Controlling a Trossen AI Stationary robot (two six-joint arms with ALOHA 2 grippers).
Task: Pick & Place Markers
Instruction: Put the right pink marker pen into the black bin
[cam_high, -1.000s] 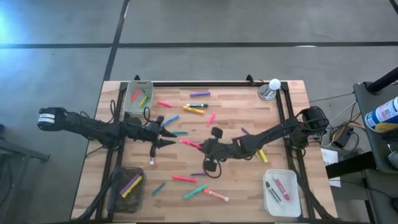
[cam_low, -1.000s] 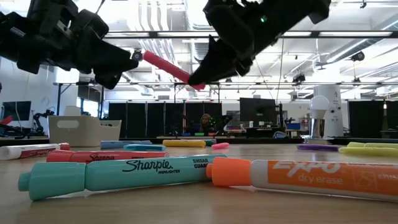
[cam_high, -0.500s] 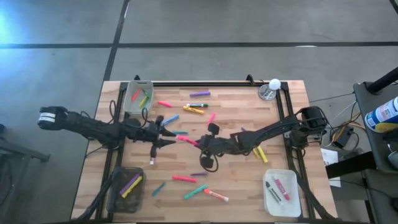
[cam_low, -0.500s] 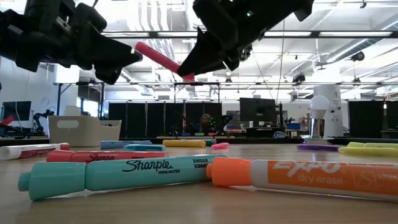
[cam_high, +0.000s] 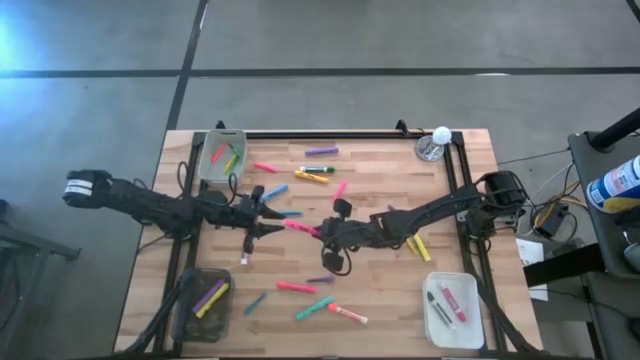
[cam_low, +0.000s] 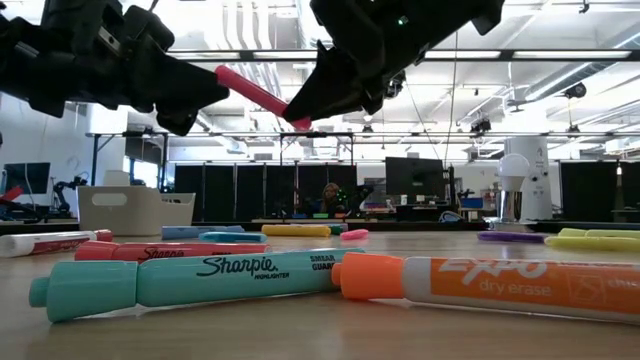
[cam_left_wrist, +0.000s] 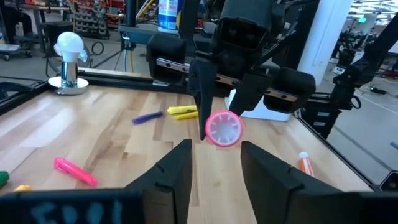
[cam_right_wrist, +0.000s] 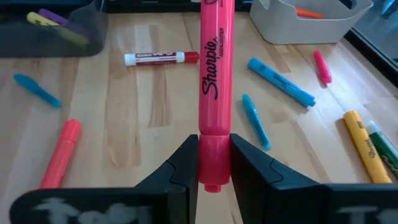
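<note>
Mid-table, above the wood, the pink marker (cam_high: 298, 226) hangs tilted between two arms! Right gripper (cam_right_wrist: 214, 163) is clamped on its cap end, barrel sticking straight out toward the left gripper (cam_left_wrist: 214, 158), whose fingers are spread wide either side of the free tip, not touching it. It looks light, stiff and smooth-sided, so likely to slip unless it's taken across the barrel, well back from the tip. Both arms reach in high and stretched, wrists facing each other
</note>
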